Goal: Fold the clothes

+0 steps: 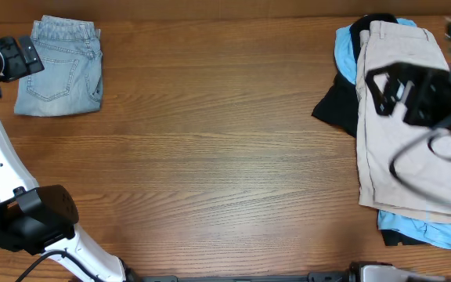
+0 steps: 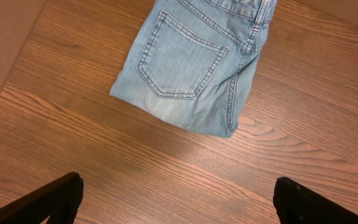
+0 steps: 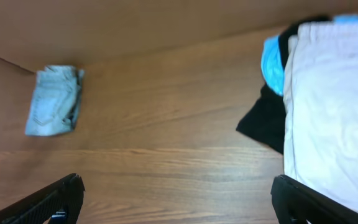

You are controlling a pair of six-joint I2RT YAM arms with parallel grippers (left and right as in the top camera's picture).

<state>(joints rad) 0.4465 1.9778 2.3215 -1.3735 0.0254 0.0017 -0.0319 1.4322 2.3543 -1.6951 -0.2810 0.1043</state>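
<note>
- The pile of unfolded clothes is lying at the right edge of the tabletop (image 1: 210,157), with the beige pants (image 1: 409,157) spread on top, waistband toward the far side.
- A light blue garment (image 1: 344,53) and a black garment (image 1: 333,110) are poking out from beneath them.
- The folded jeans (image 1: 59,66) are sitting well apart at the far left corner and are looking finished.
- The left end effector (image 2: 179,202) is hovering just beside the jeans, its fingers spread wide and gripping nothing.
- The right end effector (image 3: 179,199) is hanging above the beige pants, also spread and empty.
- Handling judgement: the pants are looking light, limp and non-fragile. They are likely draping and dragging the layers below, so I am favouring a pinch at the waistband corners or hem.
- The overhead view is blurring the right arm, which is covering the pants' middle.
- The shapes of the lower garments are staying hidden, and the pile's right edge is running out of frame.
</note>
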